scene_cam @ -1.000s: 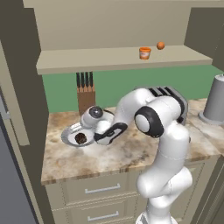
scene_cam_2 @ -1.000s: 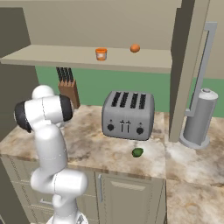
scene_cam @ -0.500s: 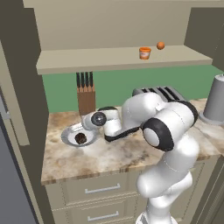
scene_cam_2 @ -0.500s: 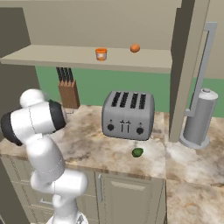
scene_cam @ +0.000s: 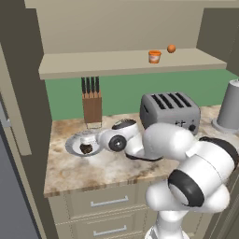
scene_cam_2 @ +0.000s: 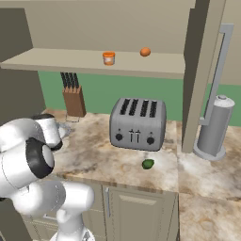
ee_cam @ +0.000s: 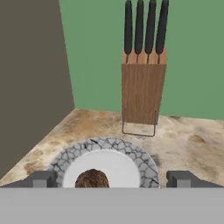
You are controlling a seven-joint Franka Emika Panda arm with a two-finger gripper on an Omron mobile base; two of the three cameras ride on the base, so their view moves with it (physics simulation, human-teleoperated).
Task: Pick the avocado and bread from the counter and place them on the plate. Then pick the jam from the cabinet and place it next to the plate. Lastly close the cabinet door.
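- I saw the fingers [ee_cam: 112, 179] spread wide and holding nothing, hovering over the plate [ee_cam: 76, 152].
- The bread [ee_cam: 92, 179] lay on the plate's white centre, between the two tips.
- The plate sat on the worktop [scene_cam: 84, 165] just in front of the knife block [ee_cam: 143, 89].
- The avocado [scene_cam_2: 148, 164] lay on the worktop before the toaster [scene_cam_2: 137, 123].
- The jam [scene_cam: 154, 56] stood on the cabinet [scene_cam: 116, 61] shelf, near a small orange ball [scene_cam: 171, 48].

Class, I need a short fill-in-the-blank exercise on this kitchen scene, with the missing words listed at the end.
1. The bread lies on the ____.
2. The avocado lies on the counter in front of the ____.
3. The jam stands on the cabinet's ____.
4. The gripper jaws stand ____.

Missing words: plate; toaster; shelf; open
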